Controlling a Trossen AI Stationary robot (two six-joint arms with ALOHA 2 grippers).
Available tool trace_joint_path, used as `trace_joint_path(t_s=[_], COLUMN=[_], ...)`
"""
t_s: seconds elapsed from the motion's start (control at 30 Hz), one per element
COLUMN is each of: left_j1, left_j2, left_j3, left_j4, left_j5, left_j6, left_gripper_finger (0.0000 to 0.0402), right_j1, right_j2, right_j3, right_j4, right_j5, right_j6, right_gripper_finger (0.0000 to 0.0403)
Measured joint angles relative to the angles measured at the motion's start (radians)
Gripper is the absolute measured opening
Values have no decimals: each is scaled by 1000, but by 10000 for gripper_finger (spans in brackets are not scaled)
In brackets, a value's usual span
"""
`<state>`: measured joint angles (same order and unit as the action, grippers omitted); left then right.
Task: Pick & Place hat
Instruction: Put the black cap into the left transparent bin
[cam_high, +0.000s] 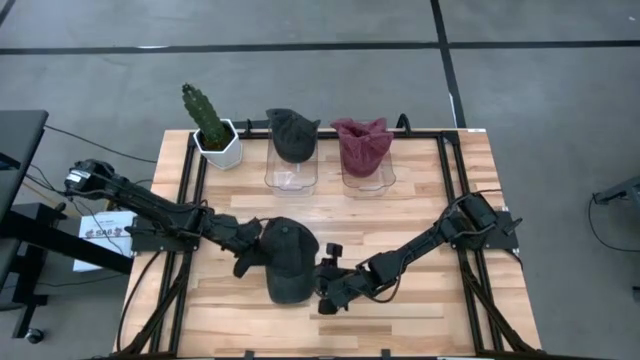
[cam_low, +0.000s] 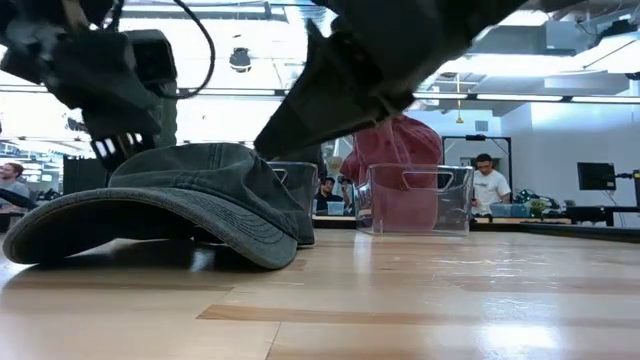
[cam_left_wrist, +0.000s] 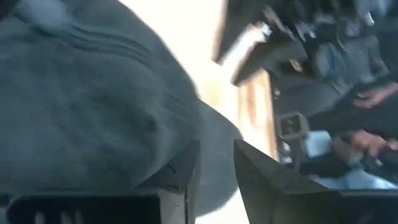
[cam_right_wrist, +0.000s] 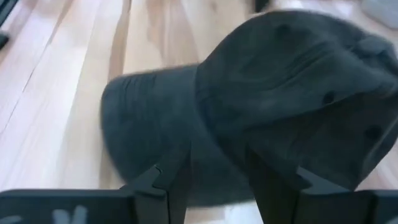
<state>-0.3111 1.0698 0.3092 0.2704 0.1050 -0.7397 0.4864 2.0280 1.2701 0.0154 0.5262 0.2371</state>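
Note:
A dark grey hat (cam_high: 288, 262) lies on the wooden table near its front edge. Its brim (cam_low: 120, 215) points toward the near edge and rests on the boards. My left gripper (cam_high: 250, 255) is at the hat's left side, against the crown (cam_left_wrist: 81, 93). My right gripper (cam_high: 325, 290) stands at the hat's right side. It is open, with its fingers (cam_right_wrist: 177, 177) apart over the place where the crown (cam_right_wrist: 280, 93) meets the brim. My left gripper is closed to a narrow gap at the crown's lower left edge (cam_left_wrist: 180, 140), coming slanting down from the table's left. Grey cloth shows between its fingers (cam_left_wrist: 183, 174); how many layers, I cannot tell. The hat stays lying on the table. My right gripper: I cannot tell whether its open fingers touch the hat.
At the back stand two clear bins, one (cam_high: 290, 175) with a dark hat (cam_high: 292, 133), the other (cam_high: 368, 178) with a maroon hat (cam_high: 362, 143). A potted cactus (cam_high: 215, 135) stands at the far left. People (cam_low: 488, 180) are in the room beyond.

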Motion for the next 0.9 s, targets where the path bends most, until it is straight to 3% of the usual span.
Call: trace_joint_path(t_s=[0.27, 0.47, 0.73, 0.9], left_j1=[-201, -342, -433, -439], left_j2=[0, 0, 79, 171], left_j3=[0, 0, 0, 0], left_j4=[27, 37, 36, 37], left_j5=[-141, -260, -390, -469], left_j6=[-50, -16, 78, 35], left_gripper_finger=[92, 92, 92, 92], right_j1=[-25, -58, -119, -183], right_j2=[-3, -7, -16, -22], right_j3=[0, 0, 0, 0], right_j4=[26, 21, 15, -16], right_j5=[8, 109, 105, 76], right_j6=[0, -13, -26, -27], right_gripper_finger=[140, 129, 135, 146])
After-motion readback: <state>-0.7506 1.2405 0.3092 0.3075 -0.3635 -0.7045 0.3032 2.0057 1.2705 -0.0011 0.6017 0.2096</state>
